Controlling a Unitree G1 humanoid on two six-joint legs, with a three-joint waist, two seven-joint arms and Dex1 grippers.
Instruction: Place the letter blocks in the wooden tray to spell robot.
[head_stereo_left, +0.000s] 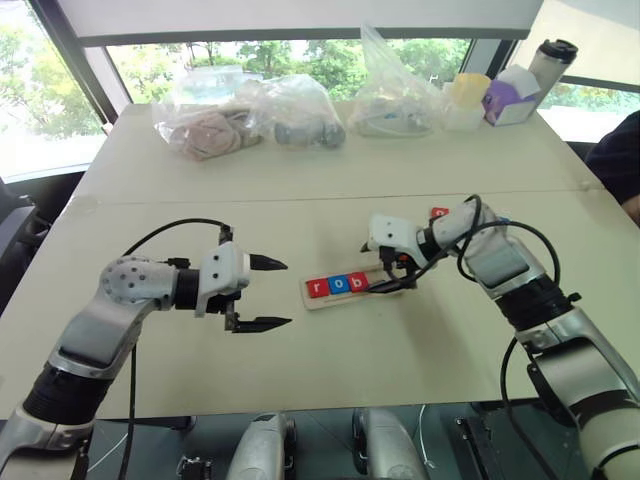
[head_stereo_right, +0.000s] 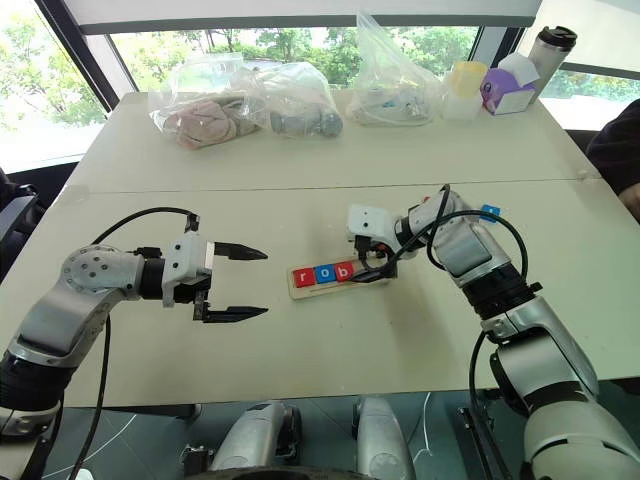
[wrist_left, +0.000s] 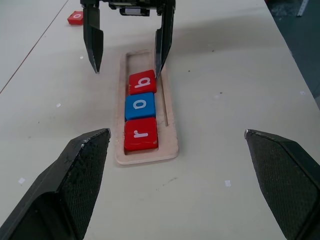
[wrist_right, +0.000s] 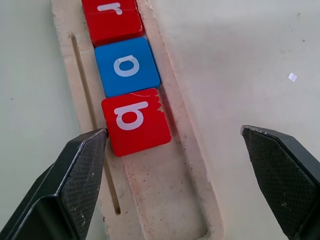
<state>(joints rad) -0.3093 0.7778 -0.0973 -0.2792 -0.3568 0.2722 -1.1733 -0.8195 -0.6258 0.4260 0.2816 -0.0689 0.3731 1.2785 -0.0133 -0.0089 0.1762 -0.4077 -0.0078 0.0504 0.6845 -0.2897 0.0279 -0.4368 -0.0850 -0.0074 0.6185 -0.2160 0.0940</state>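
Hovering spread and empty, my right hand (head_stereo_left: 398, 272) is overlooking the narrow pale wooden tray (wrist_left: 170, 120) on the counter (head_stereo_left: 330, 340), holding r, o, b; two letter blocks are remaining.

letter blocks in the wooden tray (wrist_left: 171, 131): three, touching in a row — a red "r" block (wrist_left: 140, 134), a blue "o" block (wrist_left: 140, 105), a red "b" block (wrist_left: 142, 82)
red blocks in the tray: two
blue blocks in the tray: one
loose blocks on the table beyond the tray: two — one red tile (head_stereo_left: 439, 213), one blue tile (head_stereo_right: 489, 212)
wooden trays: one
empty places left in the tray past the "b": cannot tell exactly
clear plastic bags at the table's far edge from the tray: three (head_stereo_left: 205, 117) (head_stereo_left: 296, 111) (head_stereo_left: 393, 88)
tumblers (head_stereo_left: 551, 62) past the tray, at the far corner: one
purple and white boxes (head_stereo_left: 510, 97) beside it: one
yellow cups (head_stereo_left: 469, 92): one
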